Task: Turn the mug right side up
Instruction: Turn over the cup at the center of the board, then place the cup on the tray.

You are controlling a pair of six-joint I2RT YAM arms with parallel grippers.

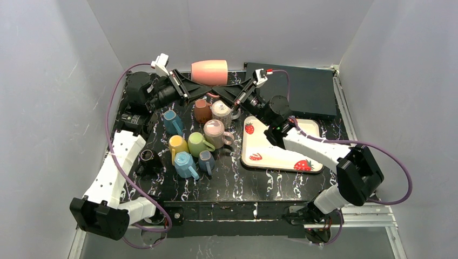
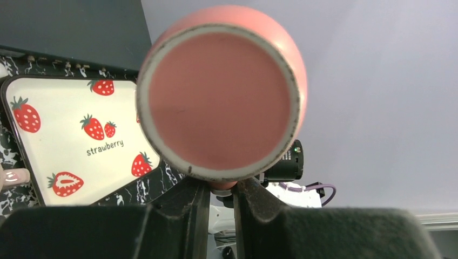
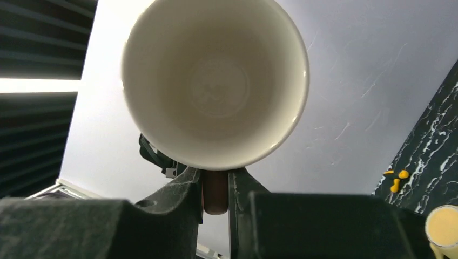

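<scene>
Top view: even, diffuse light from above, moderately bright. White walls (image 1: 54, 81) read pale grey. Black table (image 1: 270, 186) carries only soft, short shadows, no hard glare.
Left wrist view: mug (image 2: 221, 91) close to the lens, fairly sharp, evenly lit. Left fingers (image 2: 186, 216) at lower centre dark and soft.
Right wrist view: mug interior glows evenly. Light strip (image 3: 32, 85) at left edge blown out. Right fingers (image 3: 181, 197) black, blurred.

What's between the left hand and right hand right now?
Only the handle of the pink mug: left hand and right hand both pinch it, per both wrist views.
</scene>
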